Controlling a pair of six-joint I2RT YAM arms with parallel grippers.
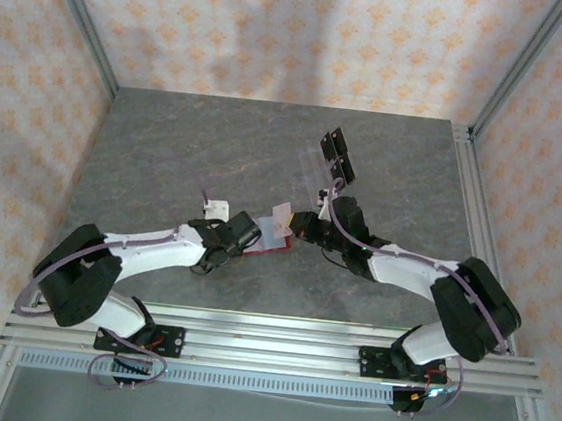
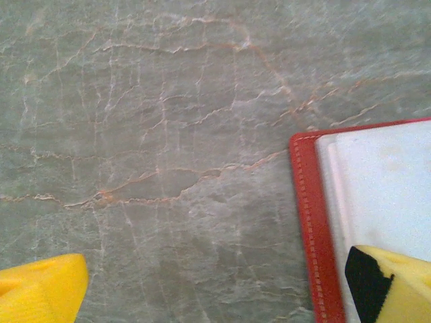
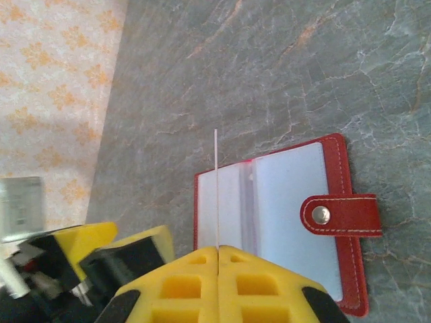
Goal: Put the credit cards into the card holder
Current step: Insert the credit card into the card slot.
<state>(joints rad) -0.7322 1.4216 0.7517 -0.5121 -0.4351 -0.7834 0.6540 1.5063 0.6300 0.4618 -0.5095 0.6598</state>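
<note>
The card holder (image 3: 283, 215) lies open on the grey table, its pale inside up and its clasp strap (image 3: 340, 215) off to the right. My right gripper (image 3: 218, 250) is shut on one of the credit cards (image 3: 216, 182), held upright and edge-on over the holder's right page. In the top view this card (image 1: 281, 217) stands just above the red holder (image 1: 272, 247). My left gripper (image 2: 215, 289) is open and low over the table. Its right finger (image 2: 394, 282) is over the holder's (image 2: 316, 222) left side, and its left finger (image 2: 40, 293) is over bare table.
A pale translucent sheet (image 1: 312, 169) and two black hinged pieces (image 1: 337, 154) lie behind the right gripper. A small white block (image 1: 216, 206) sits by the left wrist. Metal frame rails (image 1: 469, 190) run along the table's right and near sides.
</note>
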